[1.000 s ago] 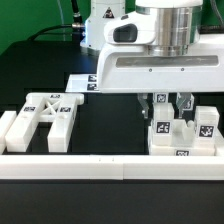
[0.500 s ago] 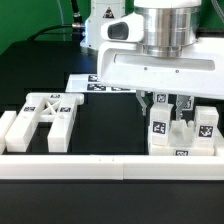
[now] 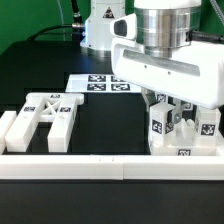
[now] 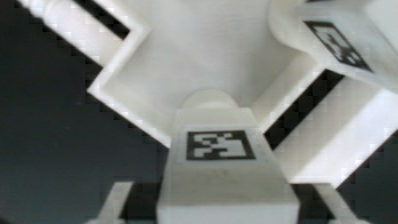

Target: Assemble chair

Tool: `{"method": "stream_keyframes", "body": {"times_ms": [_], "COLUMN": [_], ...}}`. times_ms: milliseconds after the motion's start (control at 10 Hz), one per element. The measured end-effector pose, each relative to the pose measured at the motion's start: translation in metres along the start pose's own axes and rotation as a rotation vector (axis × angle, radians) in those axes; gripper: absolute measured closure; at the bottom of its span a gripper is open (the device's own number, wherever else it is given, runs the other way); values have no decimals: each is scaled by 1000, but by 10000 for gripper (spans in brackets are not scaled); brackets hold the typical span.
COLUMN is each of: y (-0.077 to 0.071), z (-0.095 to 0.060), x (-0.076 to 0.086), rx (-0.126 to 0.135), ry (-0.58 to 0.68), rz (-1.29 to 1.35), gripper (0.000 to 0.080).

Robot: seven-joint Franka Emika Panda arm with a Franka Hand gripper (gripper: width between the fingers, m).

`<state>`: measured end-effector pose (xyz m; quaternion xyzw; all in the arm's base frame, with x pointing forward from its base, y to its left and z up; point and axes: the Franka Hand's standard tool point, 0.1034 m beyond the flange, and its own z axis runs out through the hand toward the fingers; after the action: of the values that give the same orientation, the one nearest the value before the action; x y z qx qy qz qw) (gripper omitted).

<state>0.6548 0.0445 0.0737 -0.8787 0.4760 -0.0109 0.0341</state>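
White matte plastic, blocky: one X-braced frame [image 3: 45, 112] lay alone; the gripper [image 3: 170, 105] clamped narrowly on one tagged block [image 4: 217, 150].

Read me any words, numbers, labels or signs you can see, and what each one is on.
Readable words, brands or numbers: none.
Square black-and-white tags, patterns not text: on the frame, chair parts, marker board and leg.
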Motion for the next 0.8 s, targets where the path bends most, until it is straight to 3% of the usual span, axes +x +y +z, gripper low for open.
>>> {"method": "stream_keyframes", "body": {"times_ms": [300, 600, 700, 800], "y": [-1, -1, -1, -1], "z": [1, 1, 2, 2], "x": [-2, -3, -3, -3], "rx": [3, 2, 0, -2], "ry": [-8, -7, -8, -5], "rz": [336, 333, 322, 235], "gripper": [509, 508, 323, 190]}}
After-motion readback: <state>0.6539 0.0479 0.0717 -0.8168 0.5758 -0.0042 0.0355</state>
